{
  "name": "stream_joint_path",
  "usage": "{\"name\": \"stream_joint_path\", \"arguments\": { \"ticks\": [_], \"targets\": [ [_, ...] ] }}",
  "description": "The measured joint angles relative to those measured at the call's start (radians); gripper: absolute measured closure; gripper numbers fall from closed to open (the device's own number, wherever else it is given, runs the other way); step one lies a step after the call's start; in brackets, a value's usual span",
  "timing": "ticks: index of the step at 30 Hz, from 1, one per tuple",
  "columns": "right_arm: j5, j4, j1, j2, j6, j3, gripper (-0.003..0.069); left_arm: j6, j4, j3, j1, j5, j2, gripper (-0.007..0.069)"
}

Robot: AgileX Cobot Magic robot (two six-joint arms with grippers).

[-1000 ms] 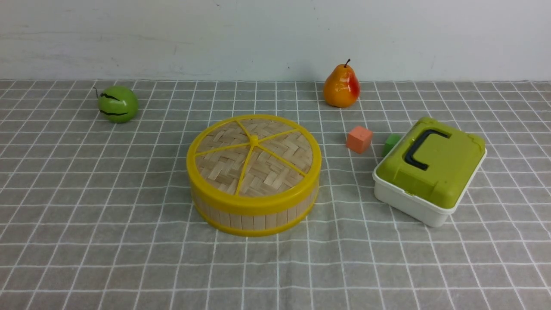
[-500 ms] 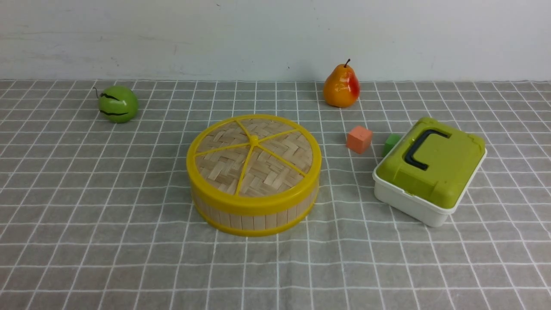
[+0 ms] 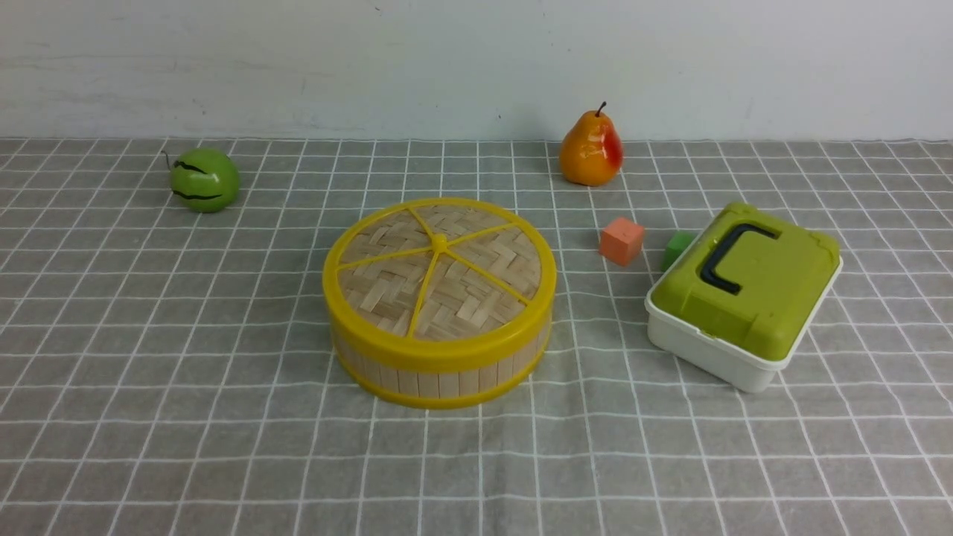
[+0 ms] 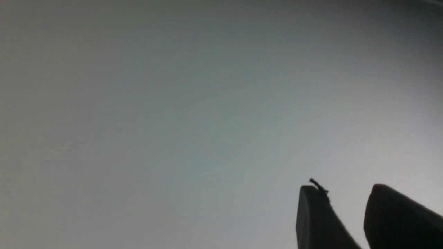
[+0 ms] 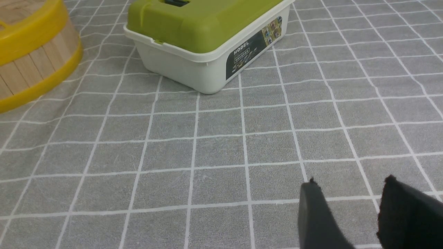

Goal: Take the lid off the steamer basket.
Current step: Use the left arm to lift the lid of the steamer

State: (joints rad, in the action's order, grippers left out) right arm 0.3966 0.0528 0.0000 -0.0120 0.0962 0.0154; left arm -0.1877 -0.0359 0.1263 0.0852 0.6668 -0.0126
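Claws, left (image 4: 347, 214) and right (image 5: 351, 211), each appear in their own wrist view with fingers parted and nothing between them; neither shows in the front view. The lid (image 3: 476, 283), a woven disc with yellow spokes and a small knob (image 3: 439, 243) at its center, sits on the round steamer basket (image 3: 438, 383), left of the middle of the bench (image 3: 476, 476).

The knob looks small and low, so a claw coming down slightly off-center could close on a spoke or slide off. The lid's thick yellow rim hides the top edge of the basket; if the claw grips too low, the basket would probably rise with the lid. A tight fit could do the same. Gripping only one side of such a broad disc may make it tilt and drop.

To the right, an orange block (image 3: 622, 241) and a white box with a green lid (image 3: 744, 298) could be bumped if the lid is carried low that way.
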Motion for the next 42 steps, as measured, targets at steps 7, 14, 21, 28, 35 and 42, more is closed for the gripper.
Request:
{"name": "stream_joint_path", "arguments": {
  "ticks": [7, 14, 21, 28, 35, 42],
  "targets": [
    [0.000, 0.000, 0.000, 0.000, 0.000, 0.000, 0.0418, 0.081, -0.049, 0.486, 0.000, -0.603, 0.288, 0.0637],
    [0.000, 0.000, 0.000, 0.000, 0.000, 0.000, 0.0418, 0.063, -0.117, 0.783, 0.000, -0.833, 0.757, 0.0637],
    [0.000, 0.000, 0.000, 0.000, 0.000, 0.000, 0.0418, 0.081, -0.193, 1.095, 0.000, -1.267, 1.128, 0.0637],
    [0.000, 0.000, 0.000, 0.000, 0.000, 0.000, 0.0418, 0.085, -0.204, 1.461, 0.073, -1.620, 1.564, 0.0637],
    [0.000, 0.000, 0.000, 0.000, 0.000, 0.000, 0.0418, 0.047, -0.013, 1.919, 0.290, -1.882, 2.011, 0.0637],
    [0.000, 0.000, 0.000, 0.000, 0.000, 0.000, 0.0418, -0.010, 0.160, 2.327, 0.393, -1.905, 2.272, 0.0631]
  ]
}}
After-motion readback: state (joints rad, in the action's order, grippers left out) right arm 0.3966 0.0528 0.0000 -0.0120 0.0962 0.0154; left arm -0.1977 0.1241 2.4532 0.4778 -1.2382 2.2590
